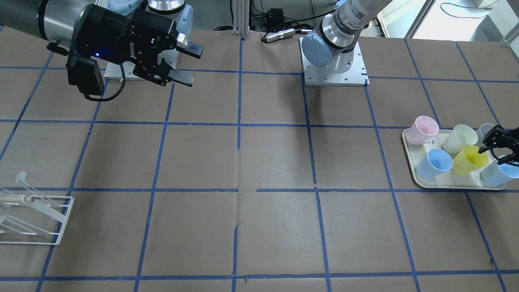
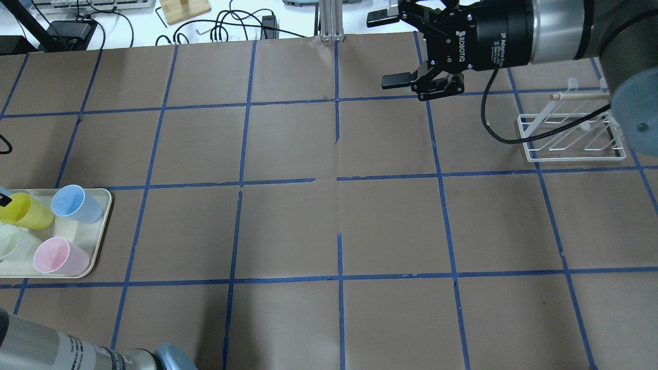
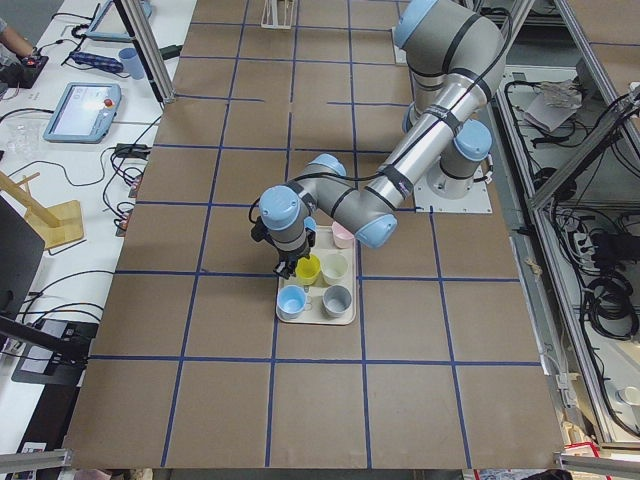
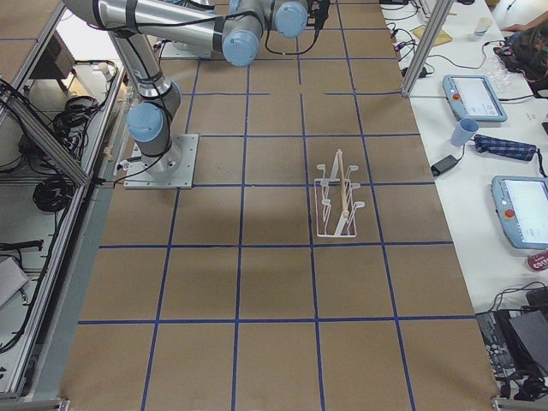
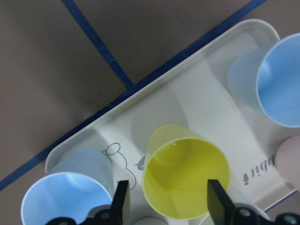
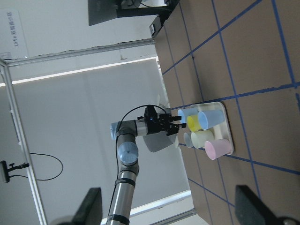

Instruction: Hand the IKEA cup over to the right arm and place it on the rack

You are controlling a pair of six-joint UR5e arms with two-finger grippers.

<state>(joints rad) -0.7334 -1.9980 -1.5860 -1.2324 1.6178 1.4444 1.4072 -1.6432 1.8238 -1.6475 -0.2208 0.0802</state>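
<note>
1. Yellow IKEA cup stands upright on the cream tray, not lifted yet.
2. Left hand is open, w/ one finger either side of the cup; no grip on it.
3. Right hand hangs open & empty, well apart from the cup, across the desk.
4. Rack carries no cup.
5. Judged: v. early. Grasp, lift, hand-over & racking are all left to do.
</note>
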